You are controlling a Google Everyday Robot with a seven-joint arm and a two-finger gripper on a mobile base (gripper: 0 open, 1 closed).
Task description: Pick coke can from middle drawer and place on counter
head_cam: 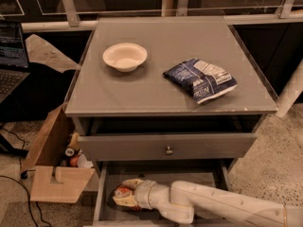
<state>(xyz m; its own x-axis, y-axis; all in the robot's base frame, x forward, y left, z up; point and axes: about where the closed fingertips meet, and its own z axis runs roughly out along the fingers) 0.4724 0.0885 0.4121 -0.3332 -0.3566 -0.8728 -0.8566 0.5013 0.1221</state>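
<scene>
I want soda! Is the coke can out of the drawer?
No, in: the coke can sits inside the middle drawer, at the gripper.

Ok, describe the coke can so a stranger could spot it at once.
Start at the grey cabinet's counter; below the knobbed drawer, the middle drawer stands pulled out. Toward its left side sits the coke can, at the gripper: the only red, shiny thing inside.

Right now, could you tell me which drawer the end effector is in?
The middle drawer, the one pulled far out below the knobbed drawer; the end effector sits inside it by the coke can.
</scene>
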